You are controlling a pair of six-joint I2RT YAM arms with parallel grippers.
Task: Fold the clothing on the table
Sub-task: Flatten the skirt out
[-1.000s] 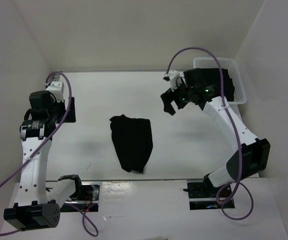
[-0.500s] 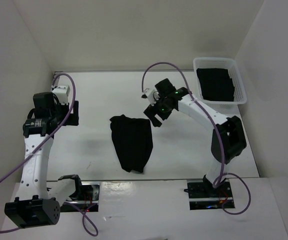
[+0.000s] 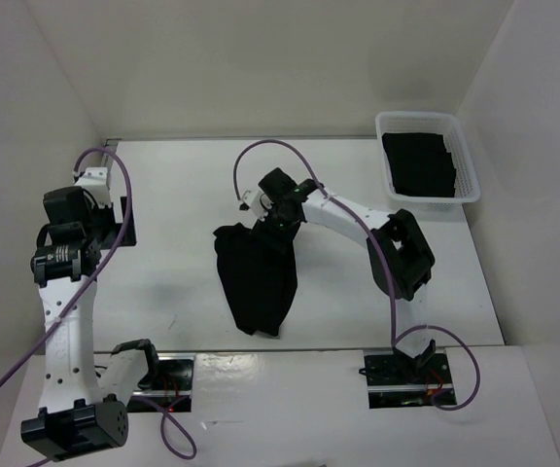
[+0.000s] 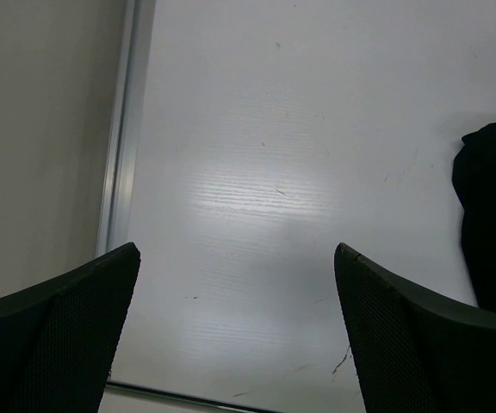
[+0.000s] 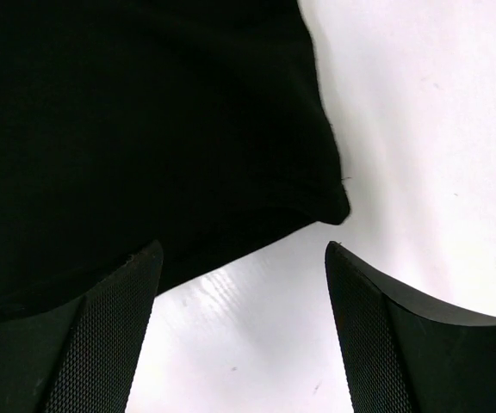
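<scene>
The clothing (image 3: 257,277), a plain black garment, lies crumpled in the middle of the white table (image 3: 183,185). My right gripper (image 3: 272,224) hovers at its far right corner. In the right wrist view the clothing (image 5: 145,129) fills the upper left, its corner just ahead of the open right gripper (image 5: 244,344), with bare table between the fingers. My left gripper (image 3: 122,226) hangs open over the table's left side, well clear of the garment. The left wrist view shows the left gripper (image 4: 235,335) wide open over bare table, with the clothing (image 4: 493,215) at the right edge.
A white lattice basket (image 3: 389,119) holding dark folded items stands at the far right corner. A grey rail (image 4: 119,172) runs along the table's left edge beside a white wall. White walls enclose the back and both sides.
My right arm has swung left from above the basket to the garment's far right corner, and its jaws have narrowed a little. The left arm has shifted slightly left.
</scene>
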